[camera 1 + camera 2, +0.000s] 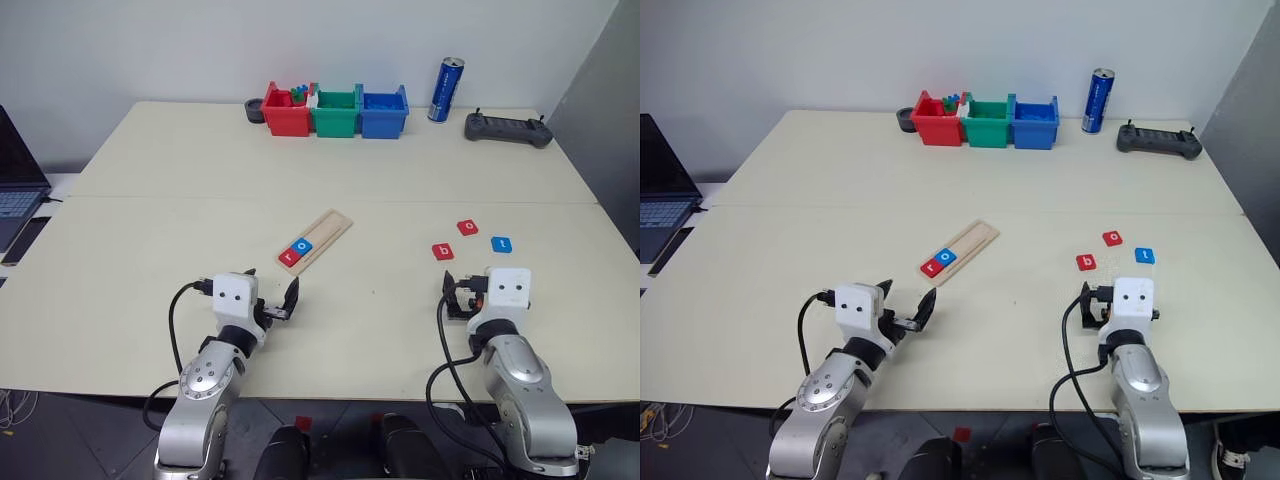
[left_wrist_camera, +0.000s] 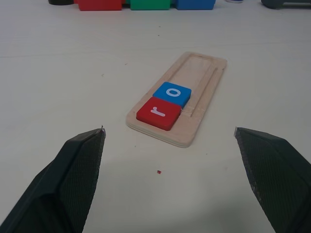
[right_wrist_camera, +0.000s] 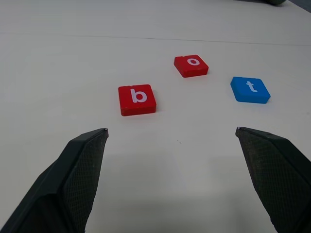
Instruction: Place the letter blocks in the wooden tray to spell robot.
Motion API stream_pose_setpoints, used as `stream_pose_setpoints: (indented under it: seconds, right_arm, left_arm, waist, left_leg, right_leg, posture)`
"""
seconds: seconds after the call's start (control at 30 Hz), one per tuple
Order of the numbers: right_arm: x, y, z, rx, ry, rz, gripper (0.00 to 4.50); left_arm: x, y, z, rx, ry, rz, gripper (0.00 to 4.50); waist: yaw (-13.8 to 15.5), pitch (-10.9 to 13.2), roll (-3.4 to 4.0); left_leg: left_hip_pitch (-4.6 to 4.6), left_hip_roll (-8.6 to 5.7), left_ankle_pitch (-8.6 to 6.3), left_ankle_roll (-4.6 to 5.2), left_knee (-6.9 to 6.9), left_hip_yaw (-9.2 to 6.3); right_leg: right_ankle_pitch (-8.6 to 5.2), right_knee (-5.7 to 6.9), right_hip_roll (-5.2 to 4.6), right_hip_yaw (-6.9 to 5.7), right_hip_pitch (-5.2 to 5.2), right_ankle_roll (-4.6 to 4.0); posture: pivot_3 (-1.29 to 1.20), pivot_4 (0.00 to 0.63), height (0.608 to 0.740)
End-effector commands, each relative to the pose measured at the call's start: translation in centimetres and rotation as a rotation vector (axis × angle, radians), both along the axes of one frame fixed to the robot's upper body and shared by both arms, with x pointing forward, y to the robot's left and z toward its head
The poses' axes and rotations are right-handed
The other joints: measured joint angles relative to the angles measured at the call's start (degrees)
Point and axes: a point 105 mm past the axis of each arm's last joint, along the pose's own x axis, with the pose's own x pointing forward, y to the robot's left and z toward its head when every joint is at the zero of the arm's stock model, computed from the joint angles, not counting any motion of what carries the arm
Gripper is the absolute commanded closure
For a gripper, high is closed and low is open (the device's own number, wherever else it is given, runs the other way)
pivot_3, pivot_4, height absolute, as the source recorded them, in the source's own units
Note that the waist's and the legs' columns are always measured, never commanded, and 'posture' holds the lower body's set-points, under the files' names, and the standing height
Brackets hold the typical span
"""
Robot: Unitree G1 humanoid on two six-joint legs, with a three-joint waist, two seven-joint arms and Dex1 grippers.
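The wooden tray lies slanted at the table's middle. A red r block and a blue o block sit side by side at its near end. My left gripper hovers open just short of that end, with nothing between its fingers. To the right, three loose letter blocks lie flat on the table: a red b, a red o and a blue t. My right gripper is open and empty, a short way in front of them, nearest the b.
Red, green and blue bins line the far edge, with a blue can and a black controller to their right. A laptop sits off the left edge. A seam crosses the table behind the tray.
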Motion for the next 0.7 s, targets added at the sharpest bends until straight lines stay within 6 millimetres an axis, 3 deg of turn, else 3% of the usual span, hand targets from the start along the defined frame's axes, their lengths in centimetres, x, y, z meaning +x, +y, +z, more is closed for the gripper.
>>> stream_pose_setpoints:
  seconds: [0.03,0.7]
  right_arm:
    - [-0.14,-0.06,1.62,-0.008,-0.068,-0.012,0.02]
    - [0.31,-0.08,2.46,-0.021,-0.093,-0.003,0.02]
  left_arm:
    - [-0.03,-0.02,1.43,0.015,-0.061,0.0,0.0]
    - [0.68,0.23,1.83,0.018,-0.081,-0.019,0.0]
  waist:
    - [0.0,0.0,0.0]
    - [0.0,0.0,0.0]
  left_leg:
    - [0.0,0.0,0.0,0.0,0.0,0.0]
    - [0.0,0.0,0.0,0.0,0.0,0.0]
  right_leg:
    - [0.0,0.0,0.0,0.0,0.0,0.0]
    - [0.14,0.0,0.0,-0.01,0.0,-0.23]
  posture:
    - [0.0,0.15,0.74]
    - [0.0,0.15,0.74]
